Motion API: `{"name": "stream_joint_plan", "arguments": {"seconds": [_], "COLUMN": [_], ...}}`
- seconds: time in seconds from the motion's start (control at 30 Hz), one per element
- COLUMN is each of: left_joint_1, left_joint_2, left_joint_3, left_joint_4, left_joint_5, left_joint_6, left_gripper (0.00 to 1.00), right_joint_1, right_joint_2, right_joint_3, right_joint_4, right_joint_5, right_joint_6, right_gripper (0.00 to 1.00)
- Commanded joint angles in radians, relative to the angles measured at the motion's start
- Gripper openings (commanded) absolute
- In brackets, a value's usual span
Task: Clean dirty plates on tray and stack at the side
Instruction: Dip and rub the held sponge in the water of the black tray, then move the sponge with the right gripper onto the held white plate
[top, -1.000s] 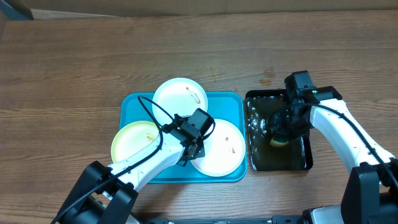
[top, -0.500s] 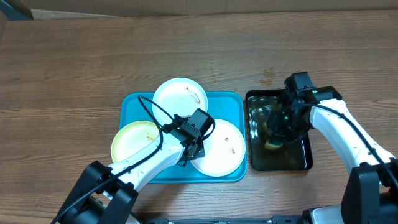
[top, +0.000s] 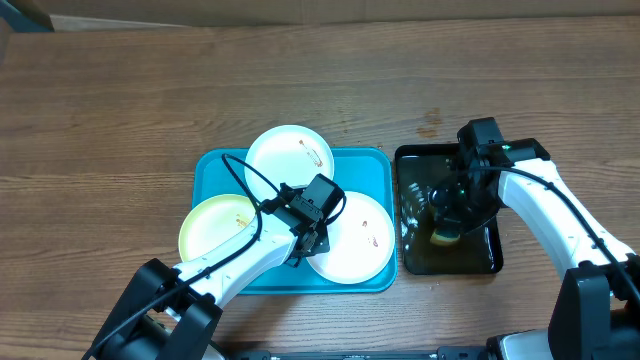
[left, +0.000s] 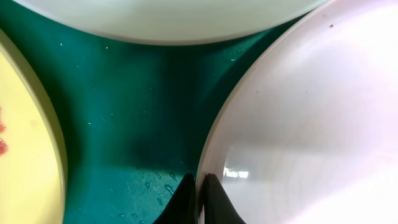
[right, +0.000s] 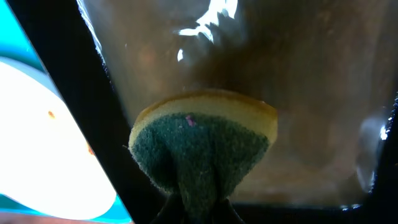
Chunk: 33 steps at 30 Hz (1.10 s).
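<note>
Three plates lie on the turquoise tray (top: 376, 166): a white one at the back (top: 290, 155), a pale yellow one at the left (top: 213, 228) and a white one at the right (top: 358, 240), each with small orange smears. My left gripper (top: 308, 250) is shut on the left rim of the right white plate (left: 298, 124); in the left wrist view its gripper (left: 199, 196) pinches that rim, one finger on each side. My right gripper (right: 199, 214) is shut on a green and yellow sponge (right: 202, 140), held over the black tray's water.
A narrow black tray (top: 402, 215) holding brownish water stands just right of the turquoise tray, and the sponge (top: 445, 236) hangs in its near half. Bare wooden table (top: 120, 110) lies to the left and behind. A cable loops over the left arm.
The right gripper has shifted the sponge a little inside the black tray, toward its near side. The left gripper stays on the plate rim.
</note>
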Motion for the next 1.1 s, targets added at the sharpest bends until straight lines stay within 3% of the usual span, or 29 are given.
{"name": "stream_joint_plan", "arguments": {"seconds": [0.0, 0.13, 0.3, 0.37, 0.47, 0.63, 0.77, 1.07], "left_joint_1": [-0.006, -0.006, -0.006, -0.006, -0.006, -0.006, -0.006, -0.006], "left_joint_2": [0.014, 0.014, 0.014, 0.014, 0.014, 0.014, 0.014, 0.014], "left_joint_3": [-0.01, -0.01, -0.01, -0.01, -0.01, -0.01, -0.01, -0.01], "left_joint_4": [0.004, 0.005, 0.005, 0.006, 0.009, 0.006, 0.002, 0.003], "left_joint_5": [-0.01, -0.01, -0.01, -0.01, -0.01, -0.01, -0.01, -0.01], "left_joint_6": [-0.013, -0.013, -0.013, -0.013, -0.013, -0.012, -0.012, -0.013], "left_gripper": [0.04, 0.04, 0.05, 0.05, 0.05, 0.05, 0.06, 0.06], "right_joint_1": [0.004, 0.004, 0.054, 0.115, 0.238, 0.454, 0.558, 0.584], "right_joint_2": [-0.017, -0.017, -0.017, -0.017, -0.017, -0.007, 0.014, 0.08], "right_joint_3": [0.034, 0.034, 0.034, 0.034, 0.034, 0.032, 0.032, 0.03], "right_joint_4": [0.017, 0.042, 0.135, 0.176, 0.229, 0.24, 0.243, 0.273], "right_joint_5": [0.026, -0.087, -0.404, -0.402, -0.276, 0.148, 0.34, 0.381], "right_joint_6": [0.022, 0.005, -0.095, -0.101, -0.1, -0.024, 0.017, 0.037], "right_gripper": [0.04, 0.04, 0.04, 0.04, 0.04, 0.04, 0.04, 0.04]}}
